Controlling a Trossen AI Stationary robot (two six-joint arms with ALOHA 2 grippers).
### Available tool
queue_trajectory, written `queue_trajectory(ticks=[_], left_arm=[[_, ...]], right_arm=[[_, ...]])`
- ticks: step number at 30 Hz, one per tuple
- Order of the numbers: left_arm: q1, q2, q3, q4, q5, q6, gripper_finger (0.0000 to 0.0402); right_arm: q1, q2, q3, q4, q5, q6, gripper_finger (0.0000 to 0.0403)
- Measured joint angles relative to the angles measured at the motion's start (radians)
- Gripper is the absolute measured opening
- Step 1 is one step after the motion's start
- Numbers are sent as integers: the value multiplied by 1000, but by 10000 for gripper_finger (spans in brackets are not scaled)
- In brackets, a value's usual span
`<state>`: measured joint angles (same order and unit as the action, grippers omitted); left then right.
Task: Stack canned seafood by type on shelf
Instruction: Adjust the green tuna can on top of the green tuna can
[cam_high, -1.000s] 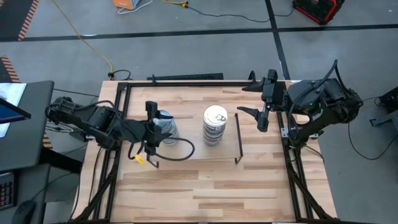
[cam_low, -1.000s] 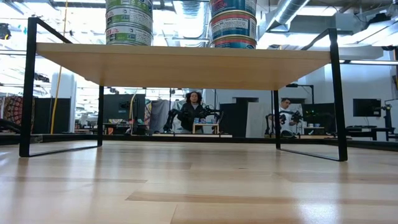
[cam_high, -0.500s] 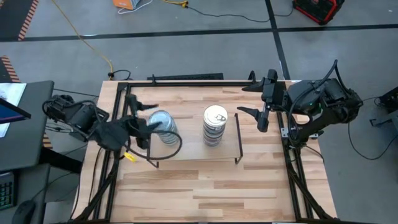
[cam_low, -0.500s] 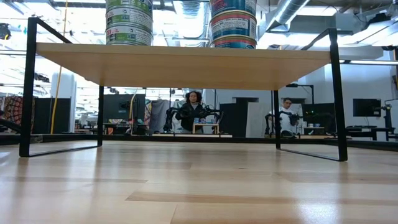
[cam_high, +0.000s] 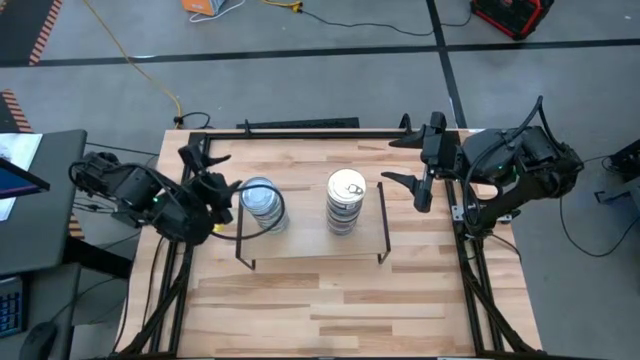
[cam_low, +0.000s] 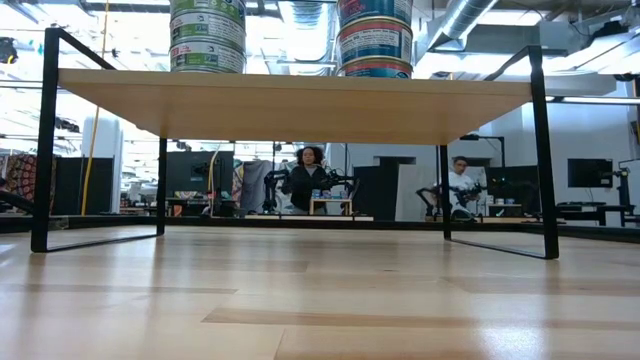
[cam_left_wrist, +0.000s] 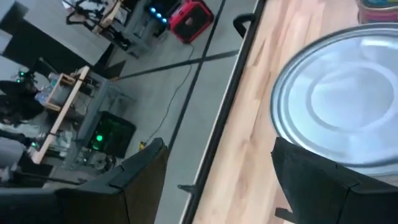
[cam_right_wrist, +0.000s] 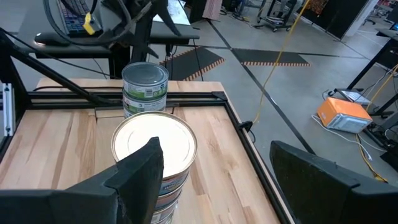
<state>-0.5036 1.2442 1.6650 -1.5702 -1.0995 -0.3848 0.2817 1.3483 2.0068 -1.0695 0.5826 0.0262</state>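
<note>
Table: big wooden top in a black frame; bare plank on the near side of the shelf.
Shelf: low rack with a light wooden top on thin black wire legs, set mid-table. In the low view its underside spans the picture with nothing beneath it. All tins in view sit on top of it.
Left arm: lies off the shelf's left end, over the table edge.
Right arm: parked off the shelf's right end, clear of both stacks. Reads as waiting.
Grey stack: dull blue-grey lids, on the shelf's left part. One upright column, lid facing up, green-banded labels showing in the low view.
Silver stack: shiny pull-tab lids, on the shelf just right of the grey stack, apart from it. Blue-and-red labels in the low view. Kept separate because the sorting is by type.
Left gripper: just beside the grey stack, on the side away from the silver stack. Fingers spread, empty; its wrist view shows the grey lid close ahead, untouched.
Right gripper: near the shelf's right end. Fingers spread wide, nothing between them.
Progress: judged done or nearly so; no loose tin in view anywhere around the shelf.
</note>
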Motion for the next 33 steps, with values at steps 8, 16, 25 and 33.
queue_trajectory(ticks=[8,16,25,33], left_arm=[[48,-3,-28,0,-1,-65,279],[89,1,-28,-1,55,-98,279],[113,1,-28,-2,162,-164,279],[113,1,-28,-1,191,-189,279]], right_arm=[[16,0,0,0,-1,1,324],[27,0,0,0,0,1,324],[27,0,0,0,0,1,324],[27,0,0,0,0,1,324]])
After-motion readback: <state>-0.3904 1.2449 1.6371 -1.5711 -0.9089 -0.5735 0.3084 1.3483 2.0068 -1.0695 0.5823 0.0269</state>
